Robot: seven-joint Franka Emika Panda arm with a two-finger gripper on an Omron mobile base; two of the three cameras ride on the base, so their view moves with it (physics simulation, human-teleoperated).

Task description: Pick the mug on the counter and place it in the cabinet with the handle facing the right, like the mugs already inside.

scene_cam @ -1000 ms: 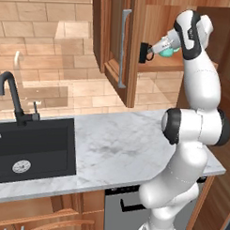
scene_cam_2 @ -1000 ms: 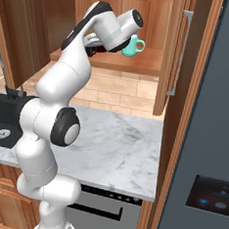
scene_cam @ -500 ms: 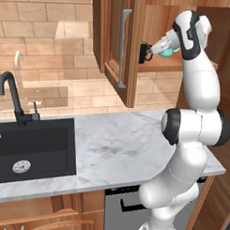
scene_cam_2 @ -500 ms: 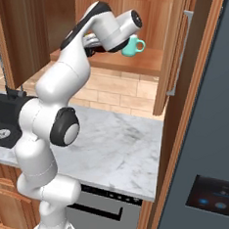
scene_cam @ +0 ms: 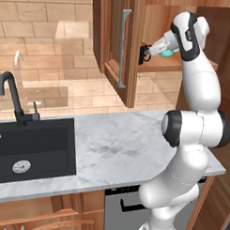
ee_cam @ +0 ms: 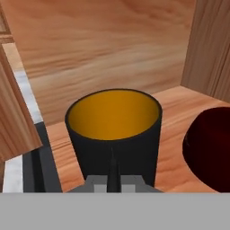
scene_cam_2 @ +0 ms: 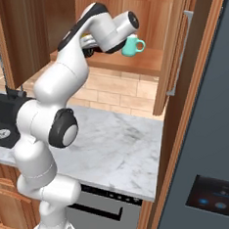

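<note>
Gripper [scene_cam: 148,51] fingers are pinched together on the handle of the mug [ee_cam: 114,130], a black cylinder with a yellow-orange inside, which sits upright at the wooden shelf [ee_cam: 179,117] inside the cabinet [scene_cam: 133,52]; whether its base touches the shelf cannot be told. From the hand view, a dark red rounded vessel [ee_cam: 210,150] sits just beside the mug on the shelf, and from the right base view a teal mug [scene_cam_2: 133,44] stands farther along the shelf with its handle pointing right. Below, the counter [scene_cam: 120,150] with its black sink [scene_cam: 31,149] lies well apart from the mug.
</note>
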